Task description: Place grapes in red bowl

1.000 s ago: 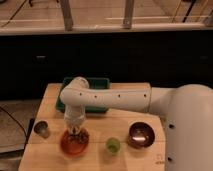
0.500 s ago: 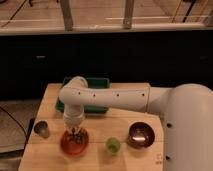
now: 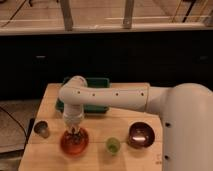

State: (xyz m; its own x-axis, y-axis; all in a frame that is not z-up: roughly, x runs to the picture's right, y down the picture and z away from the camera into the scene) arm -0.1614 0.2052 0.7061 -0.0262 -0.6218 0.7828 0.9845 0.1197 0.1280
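The red bowl [image 3: 74, 142] sits on the wooden table [image 3: 130, 120] near its front left. My gripper [image 3: 74, 133] hangs straight down over the bowl, its tip well above the rim. Something dark shows at the gripper's tip above the bowl's middle; I cannot tell whether it is the grapes or the fingertips. The white arm [image 3: 107, 97] reaches in from the right.
A dark maroon bowl [image 3: 140, 134] with a shiny inside stands at the front right. A small green cup [image 3: 113, 145] is between the two bowls. A metal cup [image 3: 41, 129] is at the left edge. A green tray [image 3: 97, 85] lies at the back behind the arm.
The gripper has stayed over the red bowl, perhaps sinking slightly. Nothing else on the table has moved.
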